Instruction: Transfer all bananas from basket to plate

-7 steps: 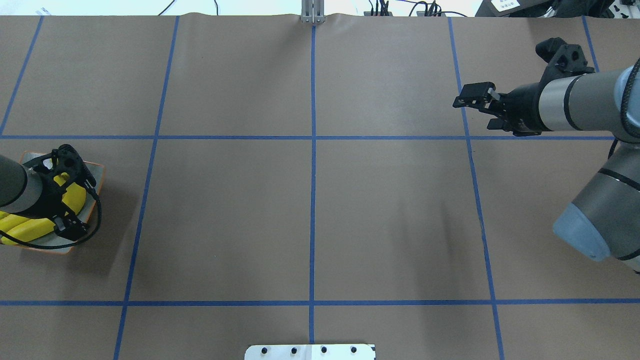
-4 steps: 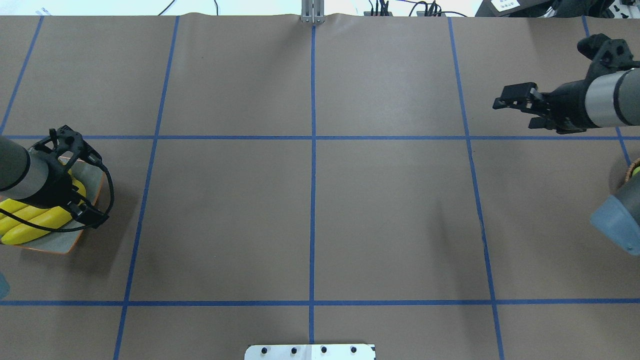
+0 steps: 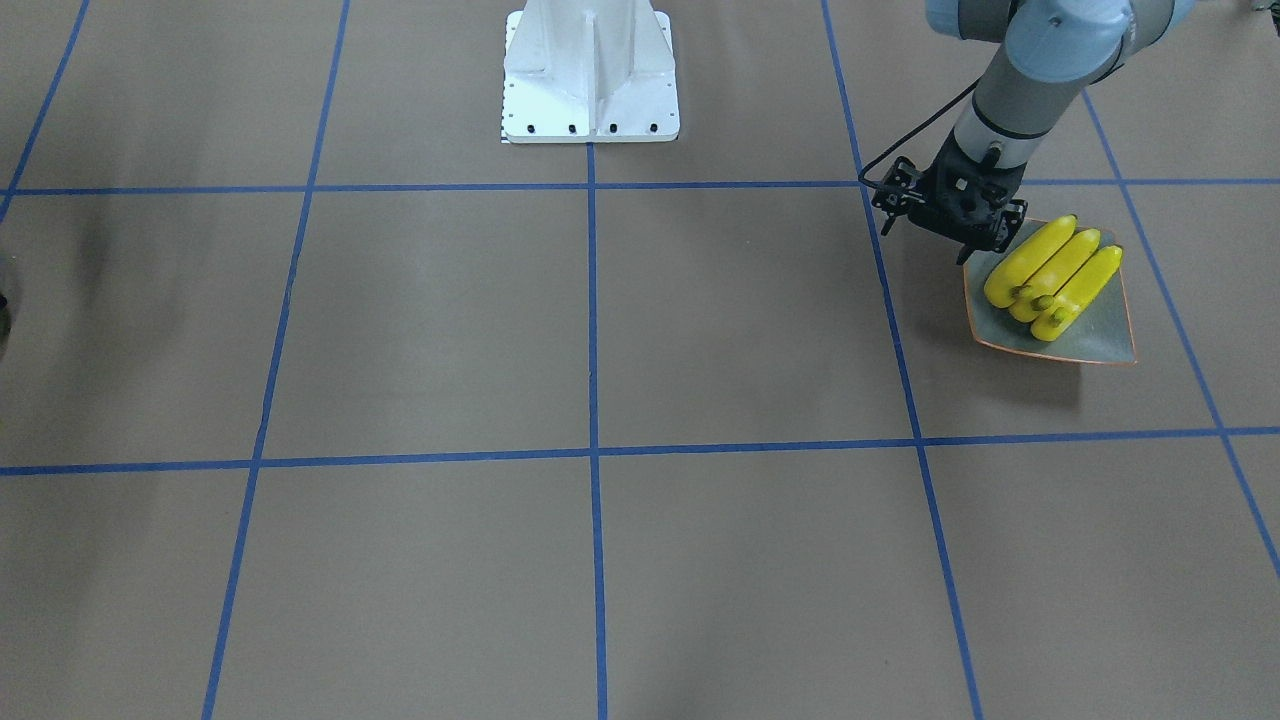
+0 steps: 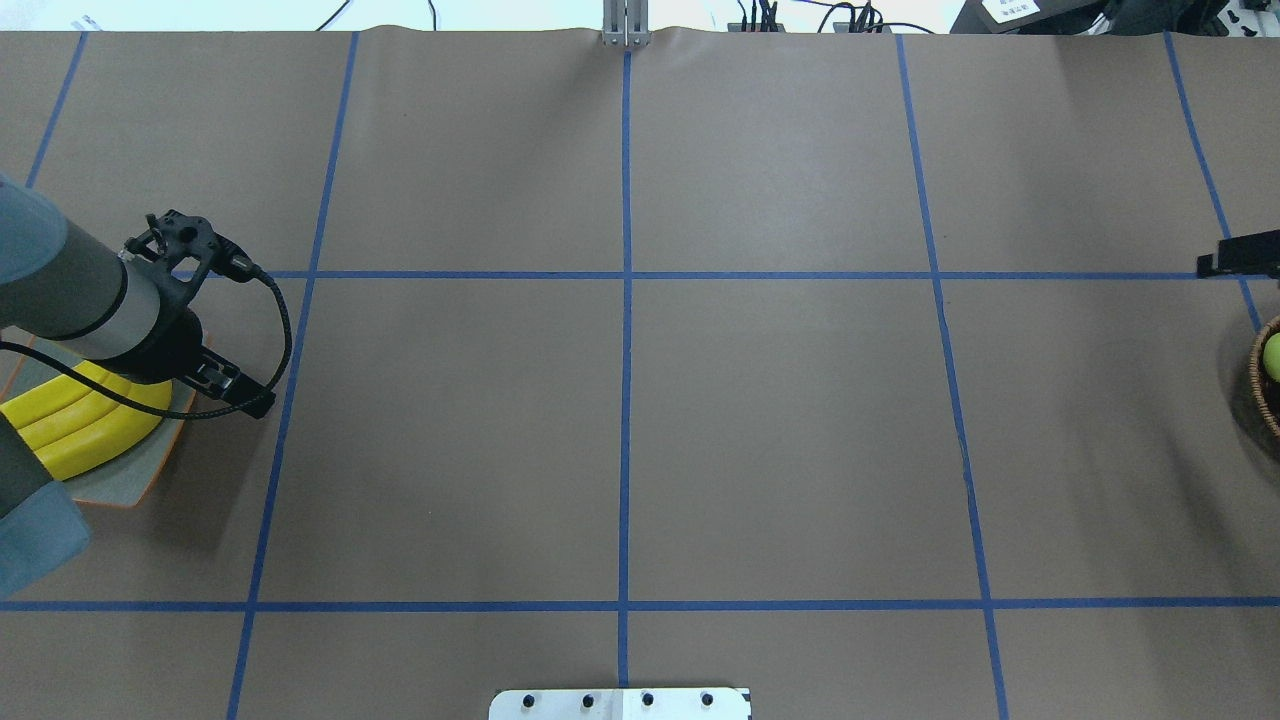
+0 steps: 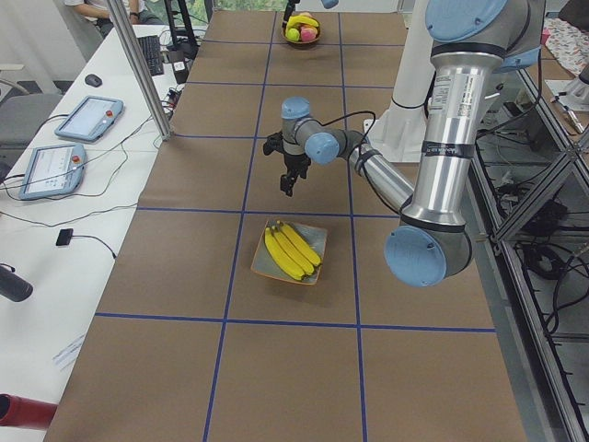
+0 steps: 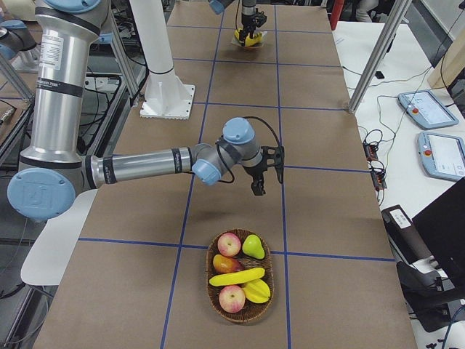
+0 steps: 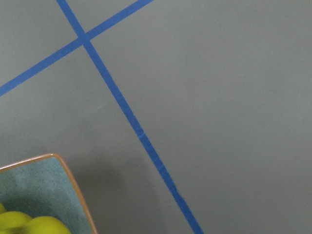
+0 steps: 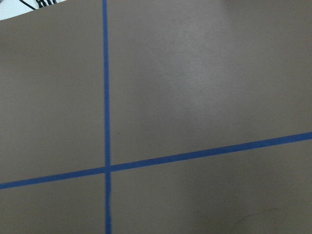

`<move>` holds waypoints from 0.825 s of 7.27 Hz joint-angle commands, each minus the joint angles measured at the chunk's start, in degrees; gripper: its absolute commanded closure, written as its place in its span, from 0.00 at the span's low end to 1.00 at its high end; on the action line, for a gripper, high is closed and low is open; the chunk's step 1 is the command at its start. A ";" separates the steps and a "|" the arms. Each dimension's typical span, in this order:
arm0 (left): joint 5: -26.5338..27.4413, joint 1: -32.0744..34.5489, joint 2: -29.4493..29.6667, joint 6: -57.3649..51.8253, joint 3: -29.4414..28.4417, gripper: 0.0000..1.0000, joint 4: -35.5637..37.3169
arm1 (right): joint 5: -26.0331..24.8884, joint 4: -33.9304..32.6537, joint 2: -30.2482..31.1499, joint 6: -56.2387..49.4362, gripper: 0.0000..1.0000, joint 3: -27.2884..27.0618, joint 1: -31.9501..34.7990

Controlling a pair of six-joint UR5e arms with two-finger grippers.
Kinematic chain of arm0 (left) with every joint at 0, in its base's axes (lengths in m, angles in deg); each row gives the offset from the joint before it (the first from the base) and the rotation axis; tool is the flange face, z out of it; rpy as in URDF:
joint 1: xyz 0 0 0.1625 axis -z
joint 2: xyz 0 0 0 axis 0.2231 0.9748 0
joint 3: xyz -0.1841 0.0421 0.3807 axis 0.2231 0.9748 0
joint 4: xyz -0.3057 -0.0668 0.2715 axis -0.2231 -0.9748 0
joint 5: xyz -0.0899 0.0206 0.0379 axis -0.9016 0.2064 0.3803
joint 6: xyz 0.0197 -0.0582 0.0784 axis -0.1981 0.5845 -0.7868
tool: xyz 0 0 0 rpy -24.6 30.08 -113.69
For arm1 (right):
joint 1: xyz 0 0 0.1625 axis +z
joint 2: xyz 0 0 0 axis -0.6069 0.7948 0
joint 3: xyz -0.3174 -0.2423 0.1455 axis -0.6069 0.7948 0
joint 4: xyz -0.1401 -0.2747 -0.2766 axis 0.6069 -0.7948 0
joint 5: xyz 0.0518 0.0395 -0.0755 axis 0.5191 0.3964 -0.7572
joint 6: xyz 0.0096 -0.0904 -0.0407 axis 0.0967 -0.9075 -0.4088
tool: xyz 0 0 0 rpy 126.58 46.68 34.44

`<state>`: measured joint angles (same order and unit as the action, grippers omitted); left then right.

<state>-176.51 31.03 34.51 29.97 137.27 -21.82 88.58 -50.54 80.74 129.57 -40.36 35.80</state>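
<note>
Front-facing view: the left gripper [image 3: 950, 218] hangs over matte brown paper [image 3: 700, 330] gridded with blue tape [image 3: 592, 320]. Its black fingers bunch together too much to tell whether they are parted or closed. Just beside them lies the square, glossy grey-green plate [image 3: 1092, 336], thinly orange-rimmed, with three smooth yellow bananas [image 3: 1050, 268] packed side by side on it.

Overhead view: the wrist hides the left fingers. The right gripper [image 4: 1238, 254] barely pokes in at the edge, so its state cannot be told.

Left-end view: the curved bananas lie clear of the left fingers.

Right-end view: near the right fingers sits an oval woven basket [image 6: 209, 283] holding one banana [image 6: 236, 277], red apples [image 6: 229, 244] and a pear [image 6: 252, 246].

Left wrist view: one upturned plate corner.

Right wrist view: paper and tape.
</note>
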 commanded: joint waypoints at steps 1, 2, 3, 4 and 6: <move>0.00 -0.15 0.84 0.75 -0.56 0.02 0.38 | 7.04 -0.14 0.76 -20.77 0.00 10.79 10.99; 0.00 -0.15 0.93 0.84 -0.57 0.02 0.38 | 7.05 -0.05 0.49 -27.07 0.00 15.37 13.29; 0.00 -0.15 1.02 0.93 -0.65 0.01 0.38 | 7.05 0.12 1.19 -29.66 0.00 16.46 13.92; 0.00 -0.15 1.71 1.02 -0.91 0.02 0.38 | 7.57 0.04 1.19 -35.86 0.00 18.99 16.28; 0.00 -0.06 1.63 1.02 -1.00 0.02 0.38 | 13.00 0.47 1.45 -40.72 0.00 23.48 18.22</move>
<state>-176.50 30.93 36.04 30.97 136.38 -21.45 98.35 -50.41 81.99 93.03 -19.93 52.45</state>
